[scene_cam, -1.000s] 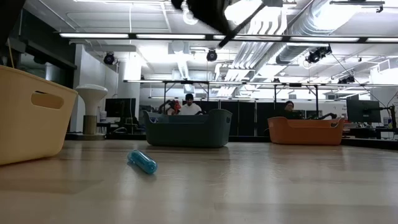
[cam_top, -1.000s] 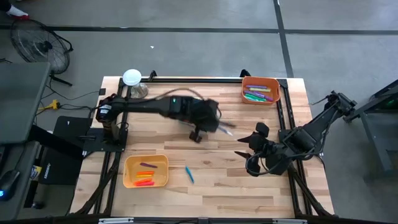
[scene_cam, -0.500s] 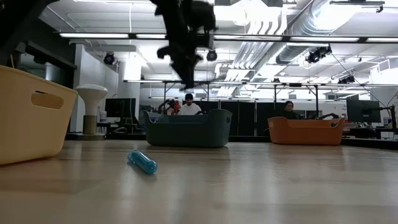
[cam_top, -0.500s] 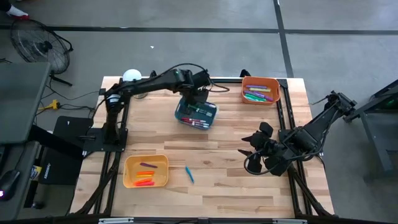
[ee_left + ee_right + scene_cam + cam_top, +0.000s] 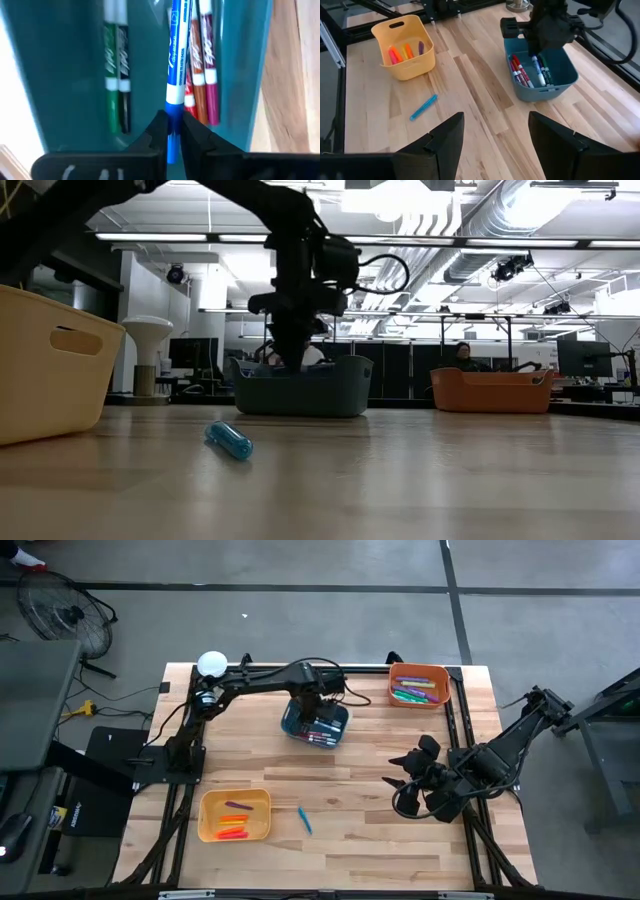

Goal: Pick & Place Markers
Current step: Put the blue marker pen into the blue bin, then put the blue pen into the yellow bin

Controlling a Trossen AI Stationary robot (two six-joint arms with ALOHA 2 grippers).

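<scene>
My left gripper [image 5: 312, 712] reaches down into the teal bin [image 5: 330, 730] at the table's far middle and is shut on a blue-and-white marker [image 5: 175, 60]. In the low view the gripper [image 5: 290, 358] dips behind the bin's rim [image 5: 300, 385]. Green, black, red, orange and purple markers lie on the bin's floor. One loose blue marker [image 5: 304, 820] lies flat on the table beside the yellow bin [image 5: 235, 816]. My right gripper [image 5: 393, 776] waits open near the table's right edge. My left gripper pinches the blue-and-white marker at its blue end [image 5: 173, 107] between the two fingertips [image 5: 159, 125], coming from above and pointing down into the teal bin. The white barrel runs on ahead of the fingers, alongside the markers in the bin. Whether it touches the floor, I cannot tell.
The yellow bin at the near left holds orange, pink and purple markers. The orange bin [image 5: 419, 685] at the far right corner holds green, pink and other markers. A white lamp-like object [image 5: 212, 664] stands at the far left corner. Bare wood lies between the bins.
My left arm swung from over the table's middle toward the far edge, carrying the marker to above the teal bin, then came down so that the gripper now sits inside the bin. The loose blue marker stayed where it was.
</scene>
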